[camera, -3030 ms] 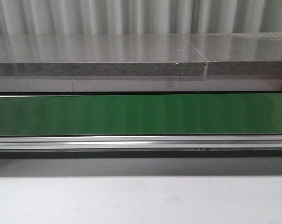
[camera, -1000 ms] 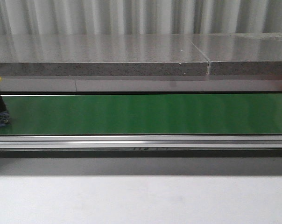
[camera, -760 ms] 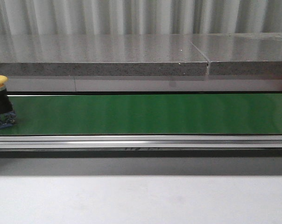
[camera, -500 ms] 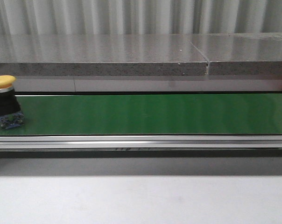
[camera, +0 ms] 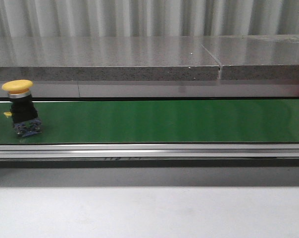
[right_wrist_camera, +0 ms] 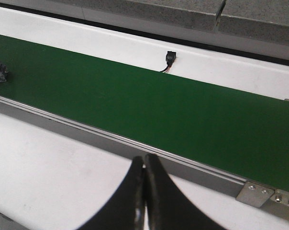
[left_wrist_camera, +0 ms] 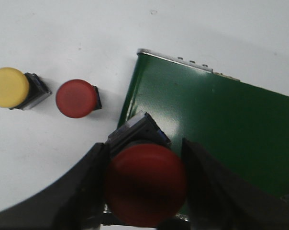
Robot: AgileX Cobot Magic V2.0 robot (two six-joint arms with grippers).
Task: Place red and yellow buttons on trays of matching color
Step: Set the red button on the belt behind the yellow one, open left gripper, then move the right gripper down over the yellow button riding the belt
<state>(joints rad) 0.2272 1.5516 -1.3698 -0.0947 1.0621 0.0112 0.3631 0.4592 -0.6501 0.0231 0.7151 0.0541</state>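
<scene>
While the left gripper (left_wrist_camera: 145, 189) is clamped on a big red button (left_wrist_camera: 145, 185), jaws pressed against both sides of its cap, the right gripper (right_wrist_camera: 144, 191) is just pinched shut on nothing over the white bench (right_wrist_camera: 49, 163). In the left wrist view the held button sits over the end of the green belt (left_wrist_camera: 221, 129), and two more wait on the bench just off that end: a small red button (left_wrist_camera: 76, 98) and a yellow button (left_wrist_camera: 8, 87) side by side, close but not touching. From the front there's bare bench nearest, then the belt's metal rail (camera: 149, 150), then the belt itself. Far left on it stands a yellow-capped button (camera: 21, 106), upright on its black body. Behind all that is a grey stone ledge (camera: 139, 59) with corrugated wall (camera: 149, 17) beyond.
</scene>
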